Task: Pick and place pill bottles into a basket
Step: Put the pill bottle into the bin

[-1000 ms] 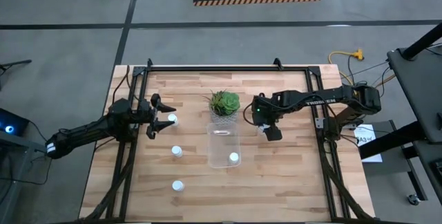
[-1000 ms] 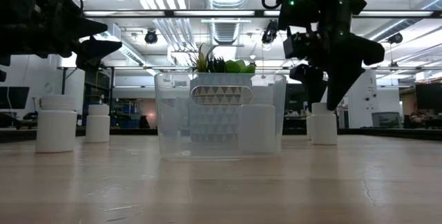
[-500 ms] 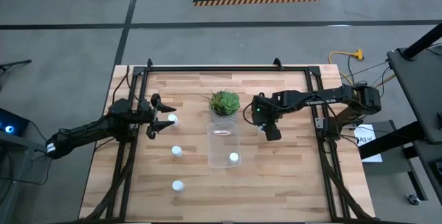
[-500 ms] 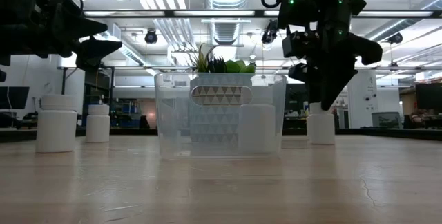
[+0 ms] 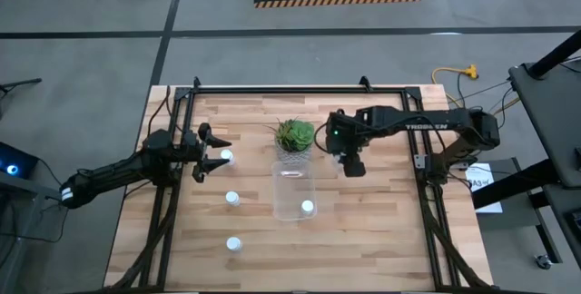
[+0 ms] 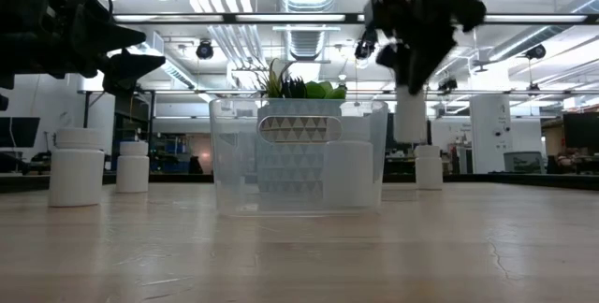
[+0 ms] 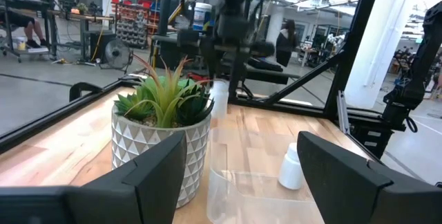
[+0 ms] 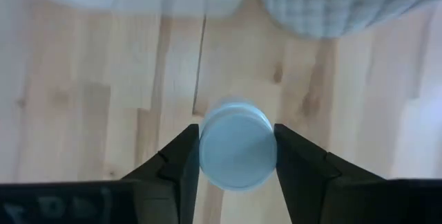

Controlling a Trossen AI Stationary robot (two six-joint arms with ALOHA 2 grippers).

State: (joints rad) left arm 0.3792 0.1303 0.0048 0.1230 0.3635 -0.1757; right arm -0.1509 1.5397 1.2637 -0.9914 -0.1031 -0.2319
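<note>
Wooden table (image 5: 363, 230) | left gripper (image 5: 215, 155) hanging open beside a pill bottle (image 5: 226, 157) at left | basket (image 5: 294, 191) sitting mid-table, holding one bottle (image 5: 308, 207), plant (image 5: 295, 136) behind | right gripper (image 8: 235, 156) gripping lifted bottle (image 6: 410, 114) right of basket
</note>
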